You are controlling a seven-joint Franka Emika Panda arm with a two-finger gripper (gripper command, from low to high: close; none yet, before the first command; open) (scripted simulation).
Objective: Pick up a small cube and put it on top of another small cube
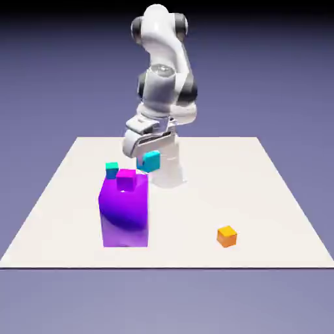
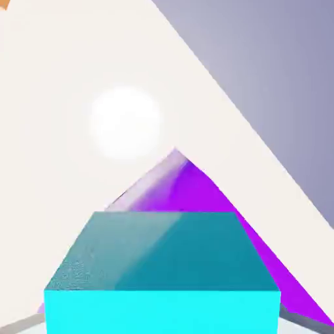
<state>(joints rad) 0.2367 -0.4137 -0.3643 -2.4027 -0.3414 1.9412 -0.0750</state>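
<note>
Background is plain blue-violet, darkening to black along the top of the exterior view; in front of it lies a flat off-white tabletop (image 1: 189,209). The white Franka Panda arm (image 1: 160,85) rises at the far edge, its hand angled downward on the exterior view's left of the base. Gripper (image 2: 162,321): closed on 1 item, the small bright light-cyan cube (image 1: 149,162), which is held between the 2 fingertips (image 2: 23,323). In the hand view this cube fills the bottom middle, its near face bright cyan and its adjoining face a darker teal, with grey fingertip surfaces visible at both sides. The exact height of the cube above the tabletop cannot be told. A large purple block (image 1: 124,218) stands upright on the exterior view's left, nearer the camera than the gripper. A small magenta cube (image 1: 126,180) shows at the block's upper end; its contact with the block cannot be confirmed. A small darker teal cube (image 1: 112,170) shows just beyond, partly hidden at its lower edge; what supports it cannot be told. 1 small orange cube (image 1: 227,237) rests on the tabletop toward the exterior view's right, well apart from the purple block.
</note>
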